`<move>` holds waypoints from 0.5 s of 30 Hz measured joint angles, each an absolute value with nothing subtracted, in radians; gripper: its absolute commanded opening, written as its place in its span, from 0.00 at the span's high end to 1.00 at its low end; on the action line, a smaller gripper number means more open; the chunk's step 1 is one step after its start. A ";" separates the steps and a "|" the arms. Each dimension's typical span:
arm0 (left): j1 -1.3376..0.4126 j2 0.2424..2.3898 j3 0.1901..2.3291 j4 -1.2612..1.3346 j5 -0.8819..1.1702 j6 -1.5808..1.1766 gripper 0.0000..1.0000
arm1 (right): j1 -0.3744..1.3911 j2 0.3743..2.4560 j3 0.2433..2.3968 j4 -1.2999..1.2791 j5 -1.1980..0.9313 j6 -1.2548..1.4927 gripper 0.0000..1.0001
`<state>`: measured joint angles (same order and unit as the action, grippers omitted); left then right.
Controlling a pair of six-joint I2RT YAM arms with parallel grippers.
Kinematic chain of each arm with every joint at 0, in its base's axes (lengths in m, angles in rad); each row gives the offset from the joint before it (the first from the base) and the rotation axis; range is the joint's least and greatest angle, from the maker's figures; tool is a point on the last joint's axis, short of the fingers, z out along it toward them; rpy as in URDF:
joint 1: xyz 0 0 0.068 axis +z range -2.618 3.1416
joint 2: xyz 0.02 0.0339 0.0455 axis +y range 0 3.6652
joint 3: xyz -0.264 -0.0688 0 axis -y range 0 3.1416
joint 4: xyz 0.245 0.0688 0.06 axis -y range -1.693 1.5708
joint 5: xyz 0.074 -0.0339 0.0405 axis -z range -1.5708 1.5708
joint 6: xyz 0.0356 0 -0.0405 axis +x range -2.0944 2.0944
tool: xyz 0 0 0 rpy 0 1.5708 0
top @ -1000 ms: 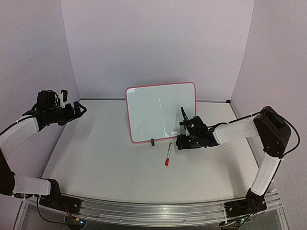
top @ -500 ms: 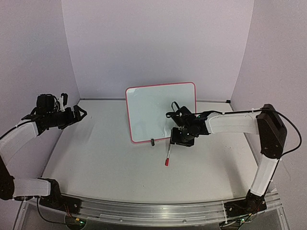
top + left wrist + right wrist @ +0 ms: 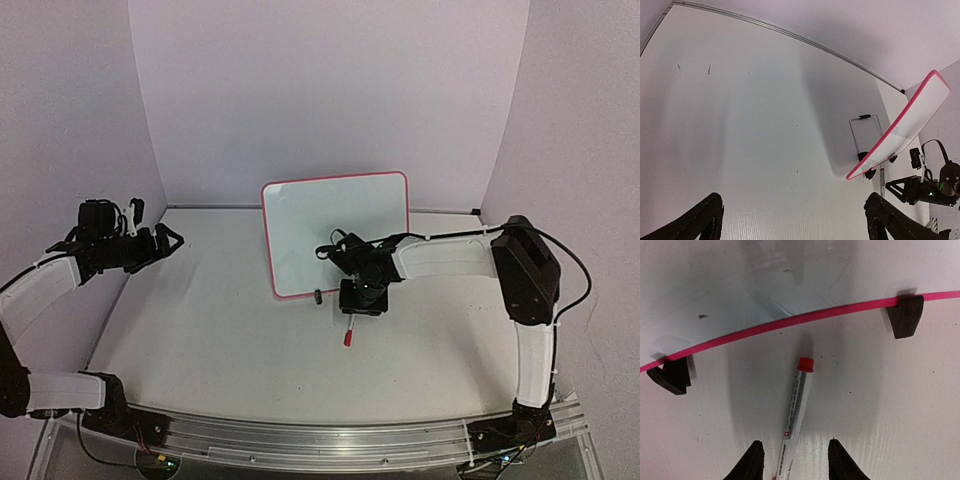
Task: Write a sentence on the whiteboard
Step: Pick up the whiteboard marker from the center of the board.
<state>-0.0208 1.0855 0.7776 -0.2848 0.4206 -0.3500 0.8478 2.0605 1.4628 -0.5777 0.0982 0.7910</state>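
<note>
Right tool (image 3: 794,462) stands wide, straddling the marker (image 3: 796,407) (red cap (image 3: 805,364) back) — whiteboard (image 3: 715,275) just ahead; left tool (image 3: 795,225) wide too.

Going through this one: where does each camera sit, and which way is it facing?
Top external: above and behind the bases, looking down on the table, whiteboard and marker; both arms show.
Left wrist: at the table's left side, looking across at the whiteboard obliquely; its own fingertips show.
Right wrist: close above the marker, looking down; its fingertips flank it.
Shared: all three see the whiteboard.
</note>
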 measured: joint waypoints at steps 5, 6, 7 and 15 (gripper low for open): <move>-0.024 1.085 0.761 -0.286 0.427 -0.358 0.02 | 0.852 2.096 1.500 -0.595 0.114 0.798 0.69; -0.025 1.085 0.759 -0.285 0.428 -0.360 0.02 | 0.852 2.100 1.500 -0.599 0.116 0.799 0.71; -0.026 1.084 0.757 -0.285 0.428 -0.361 0.02 | 0.853 2.104 1.501 -0.604 0.120 0.803 0.72; -0.055 1.076 0.756 -0.288 0.399 -0.363 0.04 | 0.854 2.141 1.518 -0.621 0.127 0.816 0.82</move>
